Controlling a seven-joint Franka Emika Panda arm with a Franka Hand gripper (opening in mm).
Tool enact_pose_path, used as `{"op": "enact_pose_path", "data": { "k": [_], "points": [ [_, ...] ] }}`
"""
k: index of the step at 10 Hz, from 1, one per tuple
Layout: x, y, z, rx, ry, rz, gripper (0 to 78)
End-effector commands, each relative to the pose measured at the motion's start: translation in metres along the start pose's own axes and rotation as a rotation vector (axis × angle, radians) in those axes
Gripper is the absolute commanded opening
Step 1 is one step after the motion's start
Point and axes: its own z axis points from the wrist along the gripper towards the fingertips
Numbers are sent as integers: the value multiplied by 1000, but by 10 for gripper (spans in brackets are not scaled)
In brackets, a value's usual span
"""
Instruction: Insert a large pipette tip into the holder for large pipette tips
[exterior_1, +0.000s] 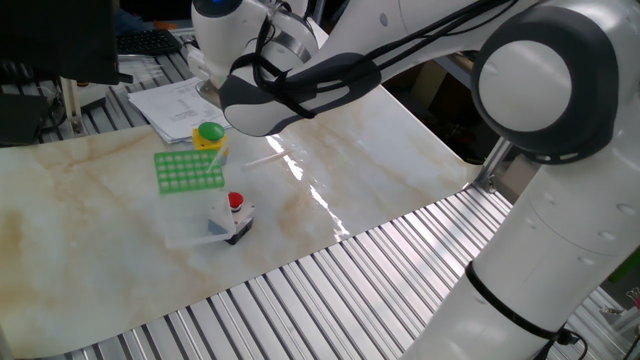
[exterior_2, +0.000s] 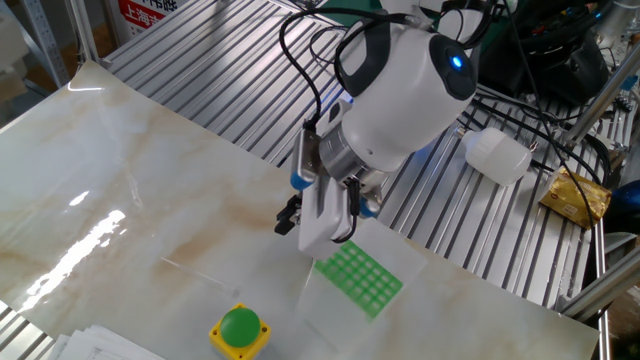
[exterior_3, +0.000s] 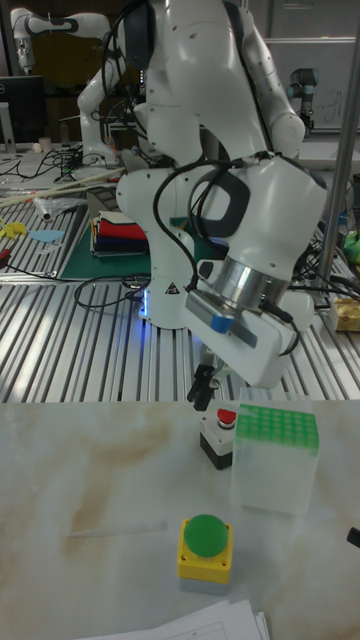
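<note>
Another large pipette tip (exterior_1: 262, 159) lies flat on the marble tabletop, seen as a thin pale line (exterior_2: 190, 268) (exterior_3: 115, 529), apart from everything else. The holder for large pipette tips (exterior_1: 188, 170) is a green holed rack (exterior_2: 358, 281) (exterior_3: 277, 428) sitting on a translucent base. My gripper (exterior_2: 286, 220) (exterior_3: 203, 387) hangs well above the table beside the rack, over the black box, with a thin translucent pipette tip held between its dark fingertips. The fingers are nearly closed. In one fixed view the arm blocks the gripper.
A black box with a red button (exterior_1: 232, 214) (exterior_3: 220, 434) stands next to the rack. A green knob on a yellow base (exterior_1: 210, 134) (exterior_2: 240, 328) (exterior_3: 205, 546) sits near paper sheets (exterior_1: 180, 100). Metal slats (exterior_2: 220, 70) surround the marble board.
</note>
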Motion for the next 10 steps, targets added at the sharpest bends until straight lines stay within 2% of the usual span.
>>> {"op": "enact_pose_path", "data": {
  "k": [1,3,4,5,7,10],
  "points": [
    [-5,7,1,-5,4,-1,11],
    [-8,11,2,-10,16,-9,11],
    [-12,13,3,-20,35,-28,11],
    [-13,14,3,-20,37,-33,11],
    [-27,21,5,-28,52,-58,11],
    [-40,25,7,-32,62,-72,11]
  ]
}}
